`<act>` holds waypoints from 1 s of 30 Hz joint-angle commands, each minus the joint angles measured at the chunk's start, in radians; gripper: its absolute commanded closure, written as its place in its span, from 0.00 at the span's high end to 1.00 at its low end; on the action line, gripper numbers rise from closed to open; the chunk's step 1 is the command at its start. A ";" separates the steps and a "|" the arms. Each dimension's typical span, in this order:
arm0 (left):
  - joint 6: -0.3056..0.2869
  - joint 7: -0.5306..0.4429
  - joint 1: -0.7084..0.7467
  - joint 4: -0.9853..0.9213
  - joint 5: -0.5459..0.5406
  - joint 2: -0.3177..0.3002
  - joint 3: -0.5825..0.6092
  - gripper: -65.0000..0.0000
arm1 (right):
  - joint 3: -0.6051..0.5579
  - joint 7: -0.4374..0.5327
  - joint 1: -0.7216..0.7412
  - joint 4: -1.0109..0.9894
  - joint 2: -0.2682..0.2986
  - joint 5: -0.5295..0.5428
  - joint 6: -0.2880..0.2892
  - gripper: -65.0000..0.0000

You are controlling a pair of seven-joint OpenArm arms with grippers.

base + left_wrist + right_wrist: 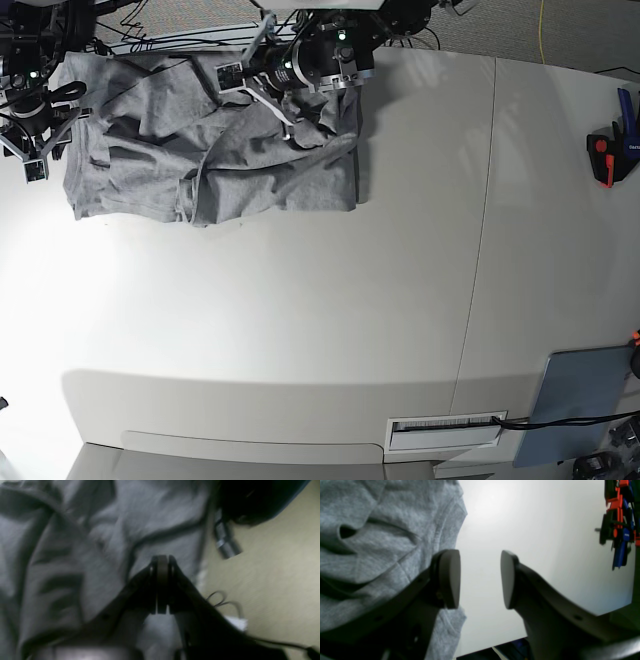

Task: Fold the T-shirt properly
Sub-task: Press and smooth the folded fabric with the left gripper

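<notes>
Left gripper closed, jaws pressed together, poised over rumpled grey T-shirt. Whether cloth is pinched: unclear. Blurred throughout. Pale table at right; dark object top right; thin looped wire beside shirt edge.

My left wrist feed is dim and motion-smeared around the pinched jaws, the right one glares white beyond its blurred pads, and the base view is evenly bright.
</notes>
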 commanded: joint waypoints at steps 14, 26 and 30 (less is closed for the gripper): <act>0.132 0.009 0.000 0.009 0.121 -0.020 0.003 0.35 | 0.011 0.015 0.003 0.014 0.019 -0.003 -0.008 0.40; 0.136 -0.012 0.011 0.005 0.128 -0.061 0.002 0.35 | 0.011 0.009 0.003 0.014 0.019 -0.003 -0.008 0.40; 0.203 -0.011 0.011 -0.009 0.165 -0.061 0.002 0.35 | 0.011 -0.004 0.002 0.014 0.019 -0.003 -0.008 0.40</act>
